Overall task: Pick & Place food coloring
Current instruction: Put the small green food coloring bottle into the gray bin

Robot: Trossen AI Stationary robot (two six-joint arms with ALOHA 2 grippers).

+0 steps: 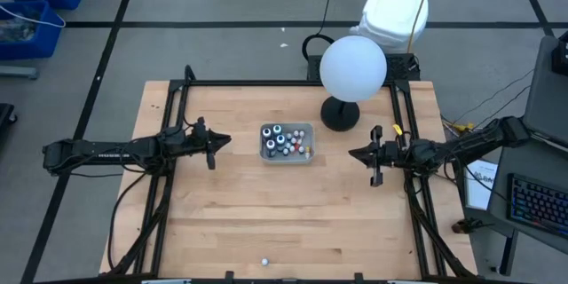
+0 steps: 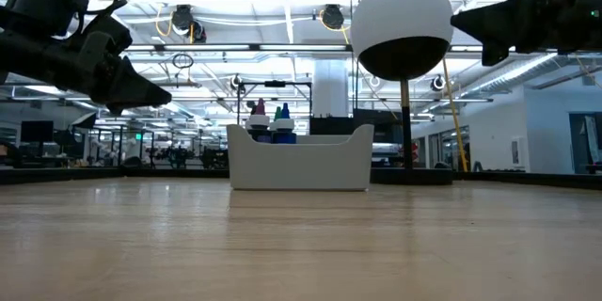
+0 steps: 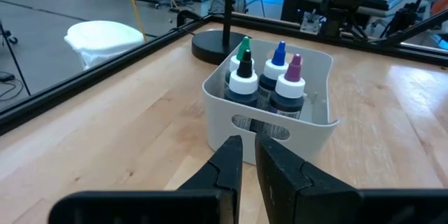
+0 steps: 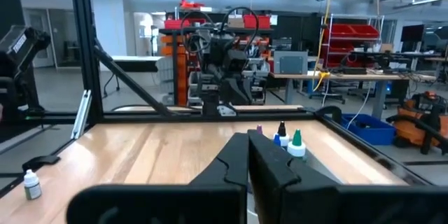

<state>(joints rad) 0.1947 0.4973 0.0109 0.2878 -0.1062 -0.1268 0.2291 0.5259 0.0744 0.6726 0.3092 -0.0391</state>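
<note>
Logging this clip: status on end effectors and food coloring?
Left end effector and right end effector empty, flanking small grey tray. Tiny food coloring bottles in tray. One stray bottle at table edge.

Matt wood table [image 1: 231, 213]; smooth grey plastic tray [image 3: 231, 105]; glossy globe [image 1: 353, 67].

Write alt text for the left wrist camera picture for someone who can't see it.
A small white plastic tray sits on the light wooden table, holding dark food coloring bottles with green, blue, purple and black pointed caps. The left gripper points at it from just short of its wall, dark fingers nearly together and holding nothing. A black round lamp base stands behind.
</note>
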